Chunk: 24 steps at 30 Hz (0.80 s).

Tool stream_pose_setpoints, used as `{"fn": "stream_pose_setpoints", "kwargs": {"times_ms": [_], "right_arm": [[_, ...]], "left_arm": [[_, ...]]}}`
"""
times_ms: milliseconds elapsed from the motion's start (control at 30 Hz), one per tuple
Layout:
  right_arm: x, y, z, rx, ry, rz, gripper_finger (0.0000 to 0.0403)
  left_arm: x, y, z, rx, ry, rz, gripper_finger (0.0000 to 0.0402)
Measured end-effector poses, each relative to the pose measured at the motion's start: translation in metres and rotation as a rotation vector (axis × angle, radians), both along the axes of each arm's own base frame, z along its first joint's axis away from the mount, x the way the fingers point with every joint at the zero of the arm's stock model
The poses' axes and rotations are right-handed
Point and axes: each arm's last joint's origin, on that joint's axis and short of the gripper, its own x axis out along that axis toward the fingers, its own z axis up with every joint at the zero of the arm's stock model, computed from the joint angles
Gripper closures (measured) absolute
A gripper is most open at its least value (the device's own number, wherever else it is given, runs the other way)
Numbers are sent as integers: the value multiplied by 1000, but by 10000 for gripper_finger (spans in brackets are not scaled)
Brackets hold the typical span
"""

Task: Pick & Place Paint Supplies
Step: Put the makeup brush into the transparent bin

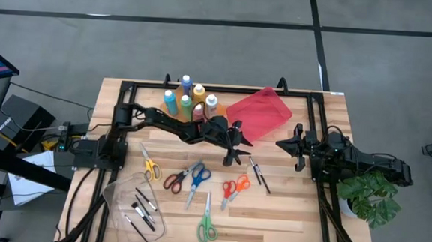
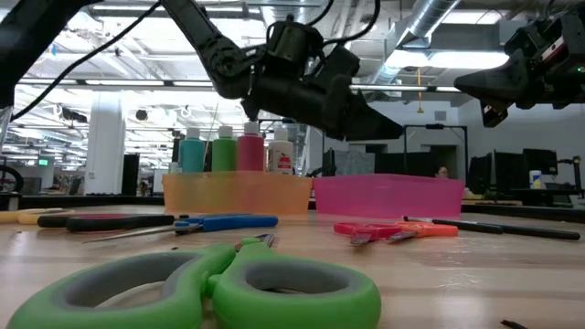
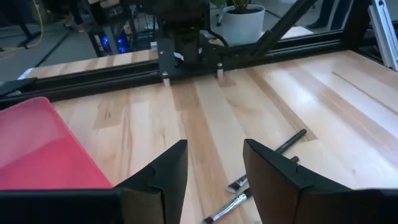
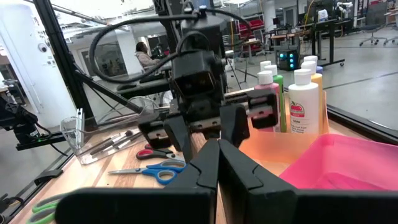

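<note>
1. Paint bottles (image 1: 188,98) stand upright in the orange tray (image 1: 173,112) at 12 o'clock on your worktop (image 1: 285,215); pink bottle (image 2: 249,150) and green one (image 2: 223,149) are side by side.
2. Your left hand (image 1: 236,143) hangs above the worktop centre, fingers (image 3: 166,174) spread, pinching nothing, just beside the red tray (image 1: 259,112).
3. Two brushes (image 1: 258,173) lie on bare wood at 5 o'clock from that hand, close under it.
4. Your right hand (image 1: 295,147) waits at 3 o'clock, fingers (image 4: 205,168) pressed together, empty.
5. Scissors lie flat at 6 o'clock: yellow pair (image 1: 149,164), red pair (image 1: 176,178), blue pair (image 1: 197,178), orange pair (image 1: 235,188), green pair (image 1: 207,224) nearest the edge.
6. More brushes (image 1: 142,209) lie in the clear tray (image 1: 117,197) at 7 o'clock.
</note>
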Motion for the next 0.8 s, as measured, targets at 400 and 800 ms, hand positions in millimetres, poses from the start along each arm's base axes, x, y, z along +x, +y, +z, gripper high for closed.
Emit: {"fn": "stream_pose_setpoints", "kwargs": {"times_ms": [400, 800], "right_arm": [[0, 0, 0, 0, 0, 0, 403], [0, 0, 0, 0, 0, 0, 403]], "left_arm": [[35, -7, -26, -10, 26, -43, 252], [42, -7, -48, -13, 117, -44, 252]]}}
